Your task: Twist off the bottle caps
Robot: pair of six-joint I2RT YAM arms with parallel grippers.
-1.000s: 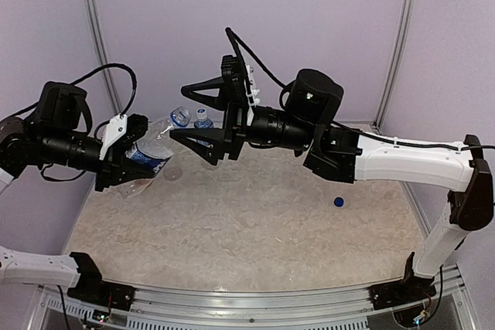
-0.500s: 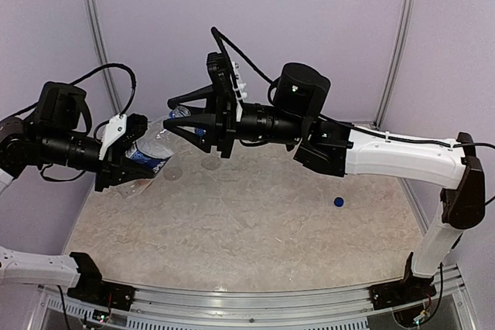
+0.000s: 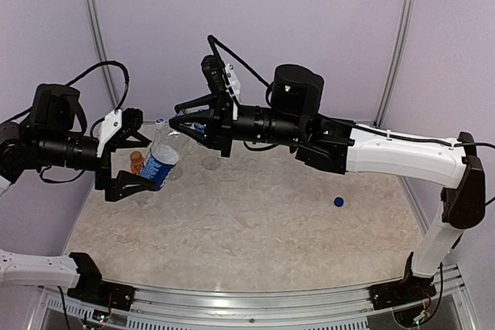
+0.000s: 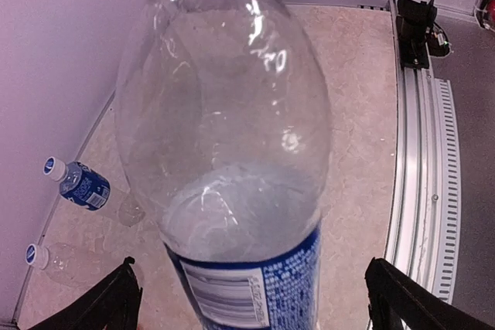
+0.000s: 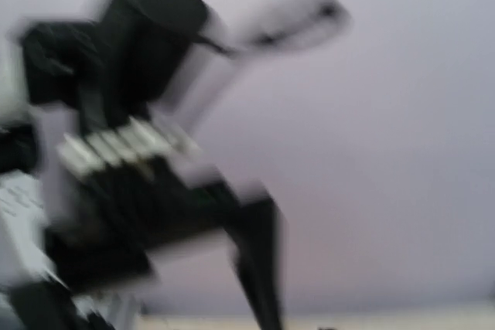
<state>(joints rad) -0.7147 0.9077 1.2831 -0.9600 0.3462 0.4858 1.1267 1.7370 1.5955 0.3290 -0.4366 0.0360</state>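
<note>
Left gripper (image 3: 144, 152), at the left of the scene, has its jaws spread wide, wider than half a second ago. In its wrist view the black fingertips (image 4: 114, 305) stand clear on either side of the blue-labelled bottle (image 4: 232, 152), with tabletop showing in the gaps. That bottle, smooth rounded clear plastic with a glossy printed band, has swung from a low slant to a steeper one, its top towards the right. The right gripper (image 3: 176, 116) has shifted left, its narrowed black fingers at the cap; whether they grip it cannot be told, and its own camera shows only blur. A short orange bottle (image 3: 137, 161) has come into sight behind. A loose blue cap (image 3: 339, 202) lies at the right on the mottled beige table (image 3: 255, 237). A standing labelled bottle (image 4: 83, 185) and a standing clear bottle (image 4: 66, 262), both blue-capped, rest near the lilac wall.
</note>
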